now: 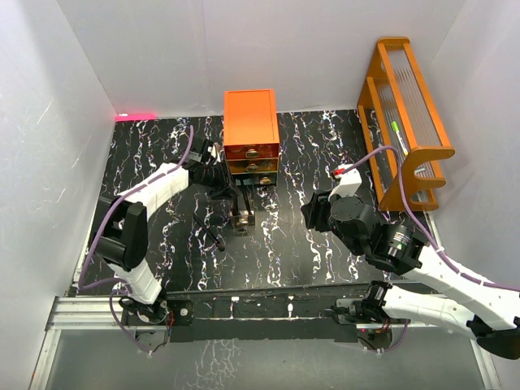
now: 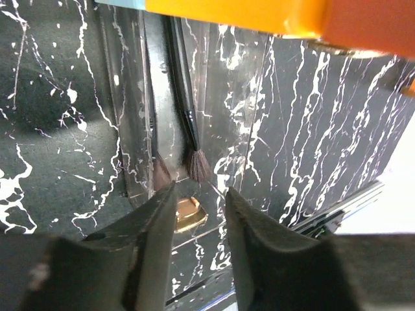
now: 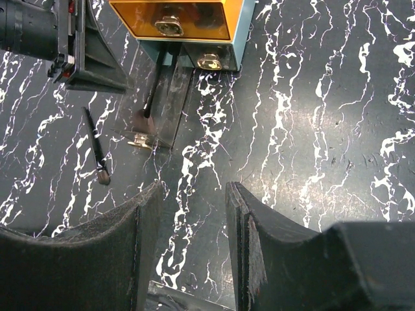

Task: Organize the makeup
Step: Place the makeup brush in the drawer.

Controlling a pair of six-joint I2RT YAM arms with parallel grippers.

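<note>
Currently the L gripper (image 2: pixel 200 190) is hanging just over the pulled-out bottom drawer (image 2: pixel 130 129) of the orange drawer chest (image 1: pixel 250 122). Its jaws are standing partly apart w/ a clear gap and are pinching nothing. Its fingers (image 2: pixel 155 240) are showing as matte black wedges, tips close above the drawer's front end, w/ the small gold knob (image 2: pixel 187 214) peeking through the gap. One brush (image 2: pixel 188 123) is lying lengthwise inside that drawer: thin black handle, shiny ferrule, soft brown bristle head pointing toward the knob end, just beyond the fingertips and not touching them. The drawer is looking glossy and shallow w/ low walls, the marble pattern showing on it. The R gripper (image 3: pixel 193 186) is hovering well to the right of the chest over bare table (image 3: pixel 311 129), jaws spread about halfway, nothing between them. Its inner pads are looking rough and a bit worn at the edges. A second brush (image 3: pixel 97 146), same black handle and brown head, is lying loose on the table beside the open drawer, apart from it. The table is showing a black surface w/ white marble veins. The chest's shut drawers are showing orange fronts w/ gold knobs. An orange wooden rack (image 1: pixel 406 122) w/ ribbed clear panels is standing at the far right edge.
</note>
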